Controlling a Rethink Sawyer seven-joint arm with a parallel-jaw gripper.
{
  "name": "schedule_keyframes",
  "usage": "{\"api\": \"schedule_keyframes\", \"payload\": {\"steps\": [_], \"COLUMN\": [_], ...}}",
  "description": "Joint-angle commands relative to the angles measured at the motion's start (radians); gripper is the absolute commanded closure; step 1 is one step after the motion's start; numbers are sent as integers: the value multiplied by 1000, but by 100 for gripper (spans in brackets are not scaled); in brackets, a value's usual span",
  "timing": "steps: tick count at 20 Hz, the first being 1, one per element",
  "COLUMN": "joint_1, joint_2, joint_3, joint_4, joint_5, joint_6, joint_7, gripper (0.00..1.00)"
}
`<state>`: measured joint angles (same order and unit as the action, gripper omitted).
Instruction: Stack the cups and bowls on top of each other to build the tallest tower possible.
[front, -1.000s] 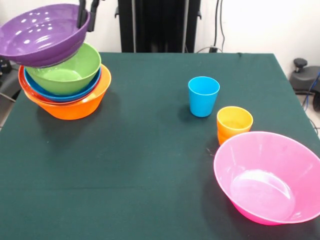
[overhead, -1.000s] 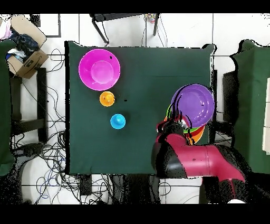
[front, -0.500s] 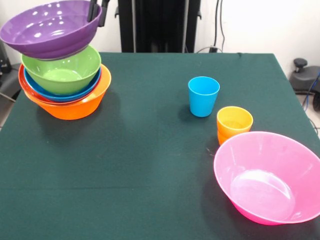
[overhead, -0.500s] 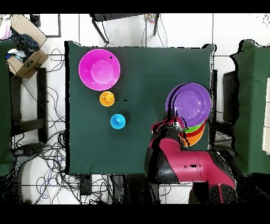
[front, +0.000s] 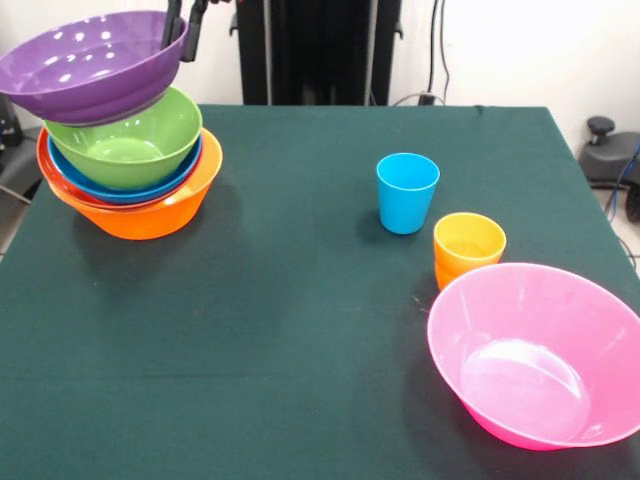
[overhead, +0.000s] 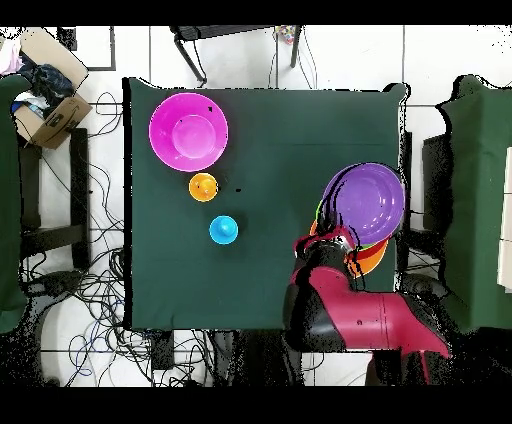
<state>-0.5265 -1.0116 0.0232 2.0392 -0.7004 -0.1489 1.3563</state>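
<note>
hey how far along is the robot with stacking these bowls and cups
Done: an orange bowl holds a red-orange, a blue and a green bowl nested in it. In hand: the gripper holds the purple bowl by its rim, tilted over that pile. Left: the pink bowl, the blue cup and the yellow cup stand apart on the table.

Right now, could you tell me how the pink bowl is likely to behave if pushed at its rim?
The pink bowl looks glossy, thin plastic, so probably light and stiff. Its base looks far narrower than its flared rim, so a rim push may tip it. On the cloth-covered table it may drag rather than slide.
</note>
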Motion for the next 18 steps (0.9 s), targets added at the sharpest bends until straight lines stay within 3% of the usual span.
{"api": "schedule_keyframes", "payload": {"steps": [1, 18], "joint_1": [20, 153], "joint_2": [97, 141], "joint_3": [-30, -180], "joint_4": [49, 65], "joint_5": [-34, 28], "joint_6": [-103, -195], "joint_7": [157, 159], "gripper": [100, 100]}}
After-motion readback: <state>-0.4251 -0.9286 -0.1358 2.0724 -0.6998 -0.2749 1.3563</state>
